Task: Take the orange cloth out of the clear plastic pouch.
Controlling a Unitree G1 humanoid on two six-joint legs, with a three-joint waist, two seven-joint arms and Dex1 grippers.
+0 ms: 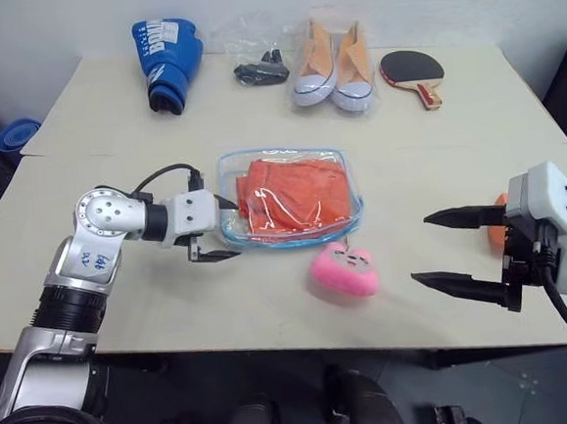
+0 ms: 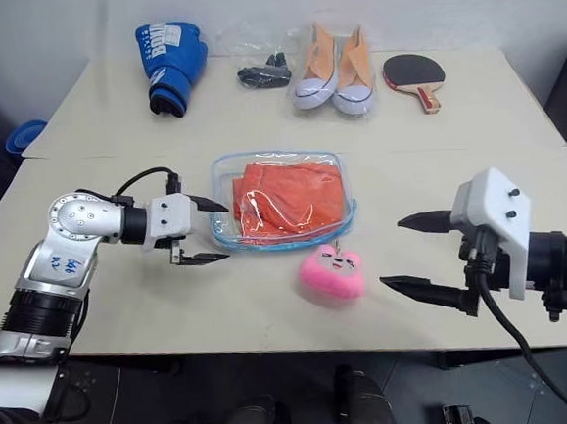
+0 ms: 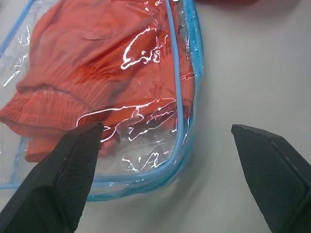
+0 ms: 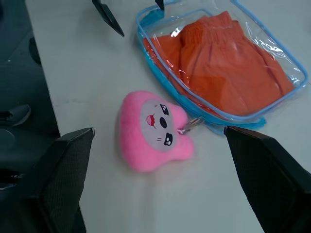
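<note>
Left eye view takes in a pale wooden table (image 1: 476,158), the largest thing here, with everything else lying on it. Near its middle lies the clear plastic pouch (image 1: 229,167), flat, with light blue trim and rounded corners. The orange cloth (image 1: 297,196) is inside it, folded and wrinkled, filling most of the pouch. A pink plush charm (image 1: 344,271) lies on the table just beside the pouch's near edge, joined to it by a short clip, its face side up in the right wrist view.

Along the far edge of the table, from the robot's left to right: a blue boxing glove (image 1: 167,52), a thin clear bag with black items (image 1: 260,68), a pair of orange and white sneakers (image 1: 332,66) side by side, and a table tennis paddle (image 1: 412,72) with a dark face and wooden handle. These lie well apart from the pouch.

The left gripper (image 1: 217,231) is at the pouch's left end, pointing toward it, jaws wide apart and holding nothing. In the left wrist view one finger sits over the pouch's corner and the other over bare table beside the blue trim; whether the finger touches the plastic cannot be told.

The right gripper (image 1: 442,250) hangs above the table's near right part, well apart from the pouch, pointing toward the charm, jaws spread wide and empty. A small orange thing (image 1: 498,229) shows partly behind it.
</note>
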